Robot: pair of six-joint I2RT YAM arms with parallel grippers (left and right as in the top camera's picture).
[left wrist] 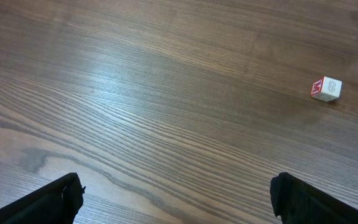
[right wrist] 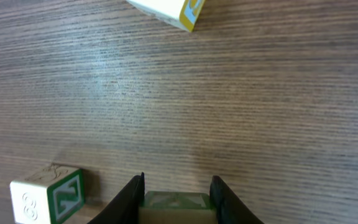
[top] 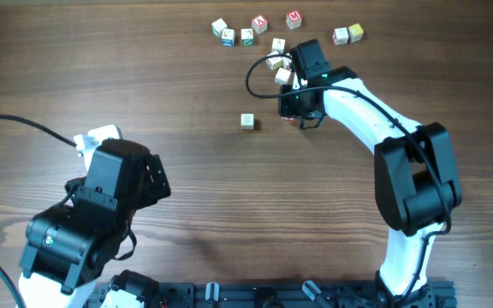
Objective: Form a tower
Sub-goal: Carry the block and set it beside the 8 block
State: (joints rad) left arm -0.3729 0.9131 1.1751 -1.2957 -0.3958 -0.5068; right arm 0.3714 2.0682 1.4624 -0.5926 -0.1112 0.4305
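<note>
The right gripper is clenched on a small cream cube with green print, low at the wooden table; whether the cube rests on the wood cannot be told. Another green-printed cube stands just beside that gripper, not touching it, and a yellow-and-blue cube lies well beyond it. From overhead, more loose cubes lie scattered beyond the right gripper. No stacked tower can be made out with certainty. The left gripper is spread wide and empty, well apart from the right gripper. The step seems to be picking up a block; next the right gripper opens and lets go of it.
</note>
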